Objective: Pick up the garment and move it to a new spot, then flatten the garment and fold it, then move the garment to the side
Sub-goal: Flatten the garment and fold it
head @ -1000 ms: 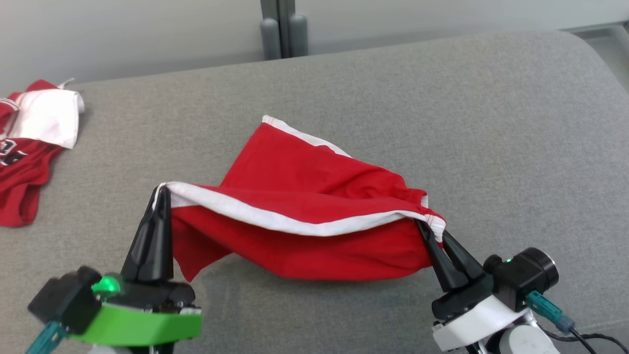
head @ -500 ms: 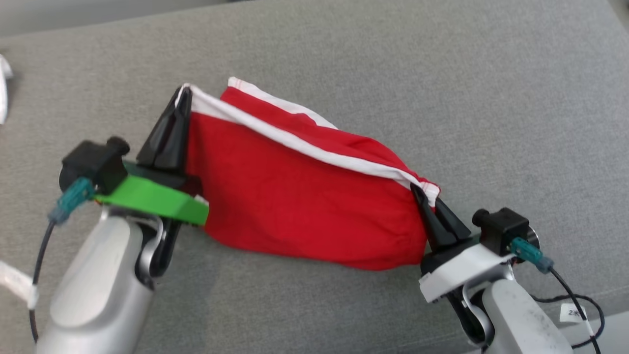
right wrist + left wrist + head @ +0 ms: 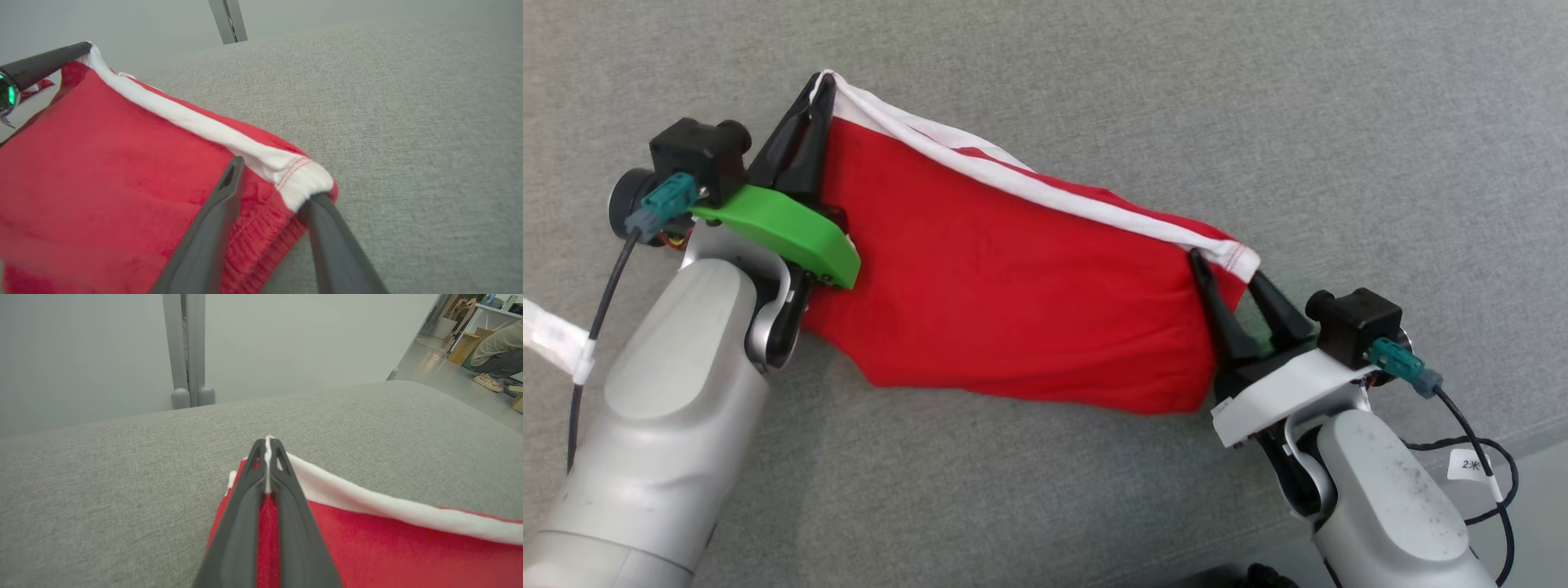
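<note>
The left gripper [image 3: 818, 82] is clamped tight on one white-hemmed corner of the red garment [image 3: 1013, 294], which stretches across the grey surface [image 3: 1339, 122]. The right gripper [image 3: 1225, 268] stands parted around the other corner. A cable tag [image 3: 1470, 465] reads "2米".

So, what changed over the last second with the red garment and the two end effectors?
The right end effector opened its jaws, releasing the red garment at its white-banded corner, which still rests against one finger. The cloth, sagging between the two before, now lies stretched smoother over the grey cushion. The head camera tipped down, which accounts for the shifted framing. Unchanged: the left end effector stays shut on the other corner.
</note>
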### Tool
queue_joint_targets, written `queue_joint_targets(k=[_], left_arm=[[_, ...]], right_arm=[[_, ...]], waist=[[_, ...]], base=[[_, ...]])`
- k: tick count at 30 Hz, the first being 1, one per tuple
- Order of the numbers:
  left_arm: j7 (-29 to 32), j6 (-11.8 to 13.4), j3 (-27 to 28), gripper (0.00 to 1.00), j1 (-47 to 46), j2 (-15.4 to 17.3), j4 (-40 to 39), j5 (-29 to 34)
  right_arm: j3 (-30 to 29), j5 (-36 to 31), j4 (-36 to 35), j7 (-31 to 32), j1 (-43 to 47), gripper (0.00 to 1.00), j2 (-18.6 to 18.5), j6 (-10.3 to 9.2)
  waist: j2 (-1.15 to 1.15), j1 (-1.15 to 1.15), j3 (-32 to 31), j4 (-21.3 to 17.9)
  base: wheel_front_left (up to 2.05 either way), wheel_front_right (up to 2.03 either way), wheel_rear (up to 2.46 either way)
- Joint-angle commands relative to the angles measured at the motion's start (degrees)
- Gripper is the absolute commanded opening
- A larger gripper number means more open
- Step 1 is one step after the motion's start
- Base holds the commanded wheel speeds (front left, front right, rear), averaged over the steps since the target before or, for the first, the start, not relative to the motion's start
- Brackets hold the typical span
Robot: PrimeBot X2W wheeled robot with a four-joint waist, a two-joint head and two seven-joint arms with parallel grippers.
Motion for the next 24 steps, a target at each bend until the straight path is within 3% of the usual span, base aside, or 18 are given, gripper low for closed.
queue_joint_targets(k=[1, 15, 24], left_arm=[[-0.03, -0.19, -0.52, 1.0, -1.49, -0.27, 0.91, -0.34], [0.78, -0.19, -2.24, 1.0, 4.56, -1.31, 6.67, -3.75], [8.8, 0.99, -2.62, 1.0, 9.75, -1.0, 11.61, -7.47]], right_arm=[[-0.16, 0.42, 0.25, -0.25, -0.46, 1.0, -0.15, -0.08], [-4.7, -5.52, 0.48, -0.26, 6.62, 1.0, -0.15, -0.08], [-8.09, -9.26, -3.76, 3.35, 11.47, 1.0, -0.14, -0.08]], waist=[[0.0, 0.0, 0.23, -0.47], [0.0, 0.0, -9.26, 1.23], [0.0, 0.0, -13.33, 1.79]], base=[[0.0, 0.0, 0.0], [0.0, 0.0, 0.0], [0.0, 0.0, 0.0]])
